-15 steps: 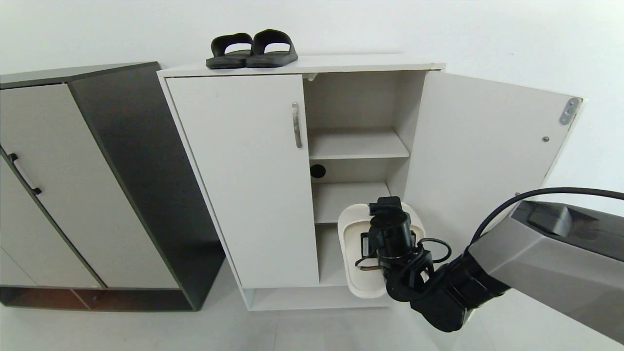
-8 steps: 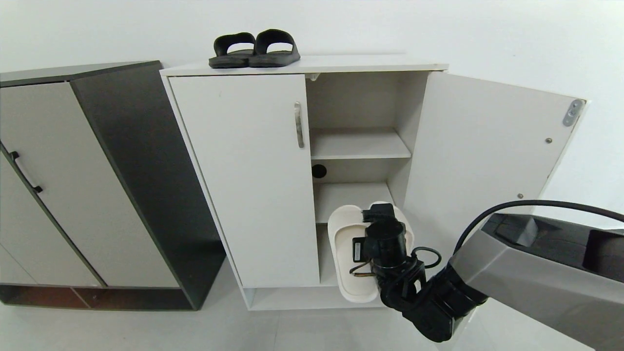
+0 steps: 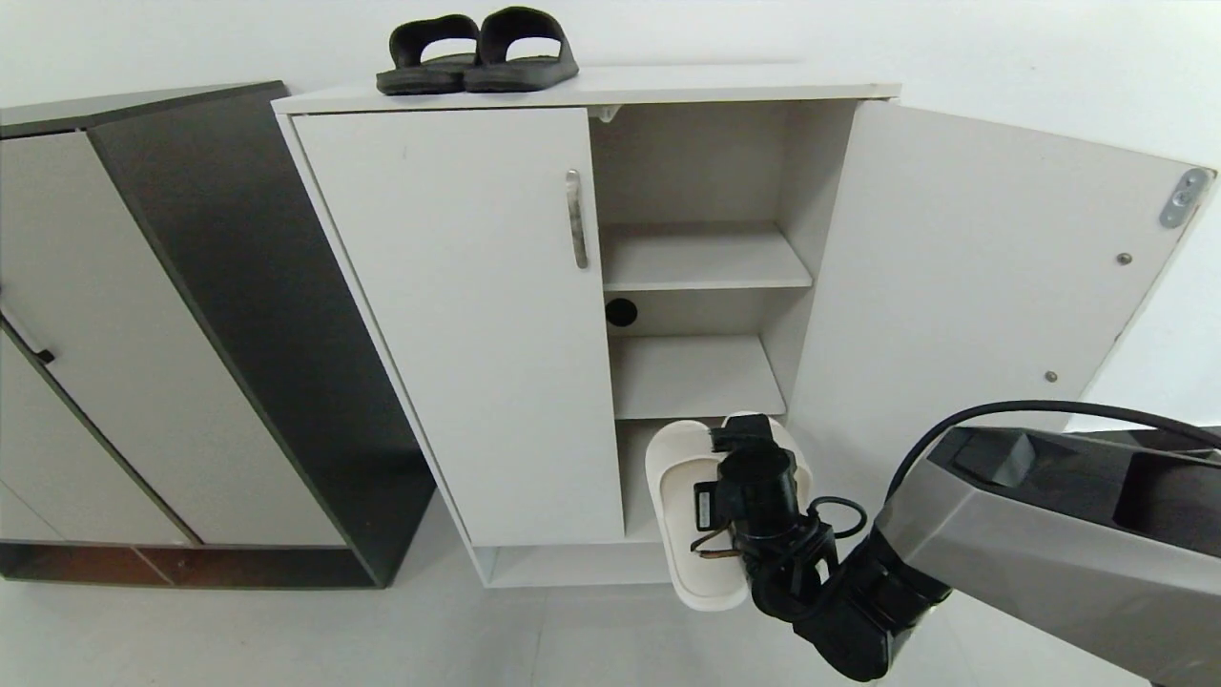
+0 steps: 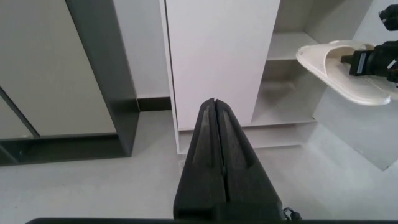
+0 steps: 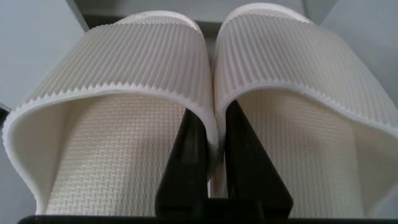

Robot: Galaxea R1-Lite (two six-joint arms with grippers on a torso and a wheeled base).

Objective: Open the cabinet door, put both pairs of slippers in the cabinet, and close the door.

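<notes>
Right gripper pinched the white slippers by their adjoining inner edges. The pair had edged left, level with the cabinet bottom compartment's mouth — not inside yet. Left gripper fingers pressed together. Black slippers sat on the cabinet top.

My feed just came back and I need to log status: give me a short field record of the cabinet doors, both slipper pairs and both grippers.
right door: swung open
left door: shut
white slippers: pinched together at their inner straps by the right gripper, held in the air before the lower opening, not set down
black slippers: side by side on the cabinet top
left gripper: shut, holding nothing, facing the left door
left to do: both pairs in, door closed
</notes>
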